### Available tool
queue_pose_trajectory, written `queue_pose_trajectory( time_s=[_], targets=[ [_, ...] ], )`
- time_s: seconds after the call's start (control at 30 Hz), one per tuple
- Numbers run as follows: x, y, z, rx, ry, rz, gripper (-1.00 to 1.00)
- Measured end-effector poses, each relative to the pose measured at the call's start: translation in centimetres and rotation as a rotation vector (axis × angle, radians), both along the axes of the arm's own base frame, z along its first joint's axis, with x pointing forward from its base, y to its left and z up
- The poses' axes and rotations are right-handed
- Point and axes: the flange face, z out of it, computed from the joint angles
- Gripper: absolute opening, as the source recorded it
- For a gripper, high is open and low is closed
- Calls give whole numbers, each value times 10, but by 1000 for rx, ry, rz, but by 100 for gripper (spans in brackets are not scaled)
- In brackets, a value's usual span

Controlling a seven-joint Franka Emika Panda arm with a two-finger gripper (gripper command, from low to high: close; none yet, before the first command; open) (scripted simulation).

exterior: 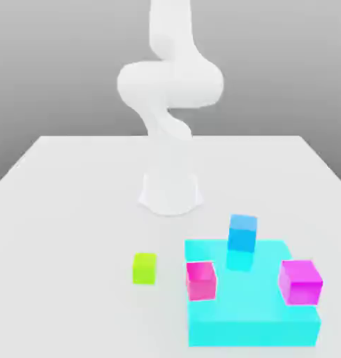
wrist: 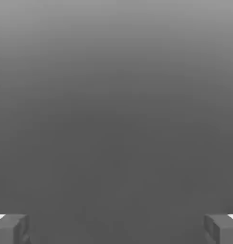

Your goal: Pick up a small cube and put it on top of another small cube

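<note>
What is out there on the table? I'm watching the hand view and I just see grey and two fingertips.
Observer: A white table carries a large flat cyan block, towards the exterior view's right.
Operator: Any small cubes?
Observer: A green cube stands alone on the table, off the block's side on the exterior view's left.
Operator: Others?
Observer: Three by the block: a blue cube, a pink cube and a magenta cube.

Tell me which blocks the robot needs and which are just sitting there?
For the job, probably: small blue cube, pink cube, magenta cube, green cube, gripper with fingers wide apart.
Just there: big cyan slab, white table.
</note>
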Motion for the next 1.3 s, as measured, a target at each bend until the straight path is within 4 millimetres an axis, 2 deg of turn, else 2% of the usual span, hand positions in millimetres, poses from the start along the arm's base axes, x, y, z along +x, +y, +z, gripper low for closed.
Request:
queue_pose_trajectory(
  time_s=[0.1, 0.23, 0.33, 0.47, 0.7, 0.93, 1.03, 1.3],
  targets=[
    [23, -8, -52, 92, 73, -120, 0],
    [42, -17, -121, 198, 163, -282, 0],
    [49, -24, -173, 269, 228, -409, 0],
    [47, -33, -241, 354, 310, -585, 0],
    [19, -44, -352, 471, 441, -915, 0],
    [-37, -49, -445, 544, 547, -1267, 0],
    [-63, -49, -477, 561, 580, -1401, 0],
    [-67, -48, -535, 571, 591, -1429, 0]
  ],
)
